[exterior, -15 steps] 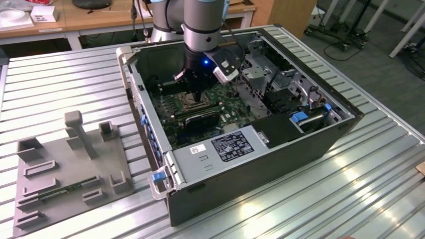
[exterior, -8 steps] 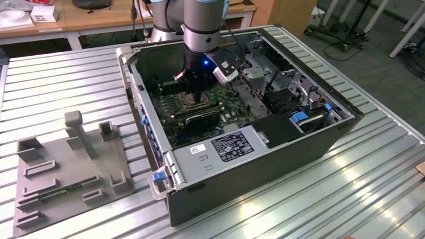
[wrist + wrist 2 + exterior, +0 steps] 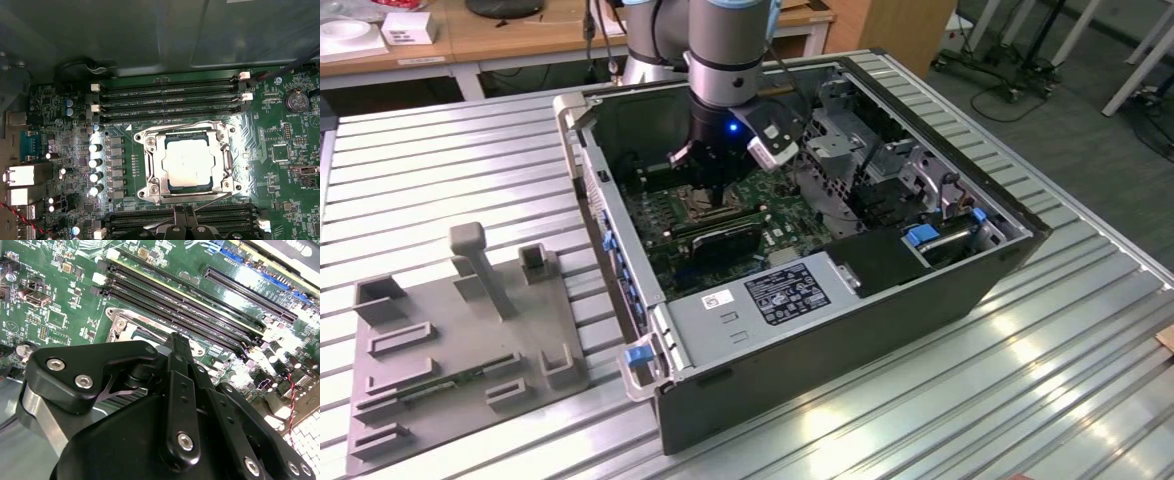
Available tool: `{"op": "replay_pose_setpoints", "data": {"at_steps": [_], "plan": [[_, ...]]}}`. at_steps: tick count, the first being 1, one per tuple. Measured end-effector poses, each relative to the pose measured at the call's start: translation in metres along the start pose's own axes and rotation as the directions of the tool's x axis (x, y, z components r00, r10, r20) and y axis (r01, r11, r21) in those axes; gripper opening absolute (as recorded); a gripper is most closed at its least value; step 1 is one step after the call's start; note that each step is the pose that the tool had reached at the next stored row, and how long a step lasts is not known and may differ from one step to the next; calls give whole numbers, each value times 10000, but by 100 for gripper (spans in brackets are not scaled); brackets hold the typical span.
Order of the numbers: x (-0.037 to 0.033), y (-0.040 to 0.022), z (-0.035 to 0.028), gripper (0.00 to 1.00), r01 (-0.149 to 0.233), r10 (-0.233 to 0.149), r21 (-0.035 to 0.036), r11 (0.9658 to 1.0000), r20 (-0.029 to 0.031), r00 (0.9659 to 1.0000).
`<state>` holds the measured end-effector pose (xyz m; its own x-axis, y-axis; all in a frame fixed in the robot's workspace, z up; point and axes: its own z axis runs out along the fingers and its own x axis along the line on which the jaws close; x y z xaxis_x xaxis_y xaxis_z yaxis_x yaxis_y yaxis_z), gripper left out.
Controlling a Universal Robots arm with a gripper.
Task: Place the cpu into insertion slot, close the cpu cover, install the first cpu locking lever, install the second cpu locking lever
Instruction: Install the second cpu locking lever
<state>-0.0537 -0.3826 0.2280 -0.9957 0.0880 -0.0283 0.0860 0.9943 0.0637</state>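
1. Black gripper (image 3: 179, 342) linkage, with its bolts and plates, sits closest to the lens in the second wrist view; its fingers come together into 1 narrow tip, closed with nothing visible between them; the tip hangs just over the silvery edge of the cpu cover (image 3: 120, 322); beyond it run the long memory slots (image 3: 190, 305) on the green motherboard (image 3: 50, 295).
2. In the first wrist view, the cpu (image 3: 187, 162) lies flat in the insertion slot (image 3: 168, 186), its silvery-grey top facing up; the cover's metal frame lies down flat around the chip; a thin lever (image 3: 212, 200) runs slanted along the frame's edge on the gripper's side; whether it is latched I cannot tell; 1 bank of memory slots lies beyond the socket, another between the socket and the gripper's dark tips at the picture's edge; a row of small silver capacitors (image 3: 94, 162) stands beside the socket.
3. In the exterior view, the arm (image 3: 727, 60) reaches straight down into the open computer case (image 3: 854, 330), which lies on its side on the ribbed metal worktop (image 3: 1067, 380); the gripper's end is low over the motherboard, near the socket; a grey fixture plate (image 3: 454, 340) with upright blocks rests on the worktop towards the exterior view's left, well apart from the case.
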Motion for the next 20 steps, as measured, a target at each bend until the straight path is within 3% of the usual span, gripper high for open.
{"op": "replay_pose_setpoints", "data": {"at_steps": [20], "plan": [[6,-1,20,11,0,0,-3,10000,8,10000]]}}
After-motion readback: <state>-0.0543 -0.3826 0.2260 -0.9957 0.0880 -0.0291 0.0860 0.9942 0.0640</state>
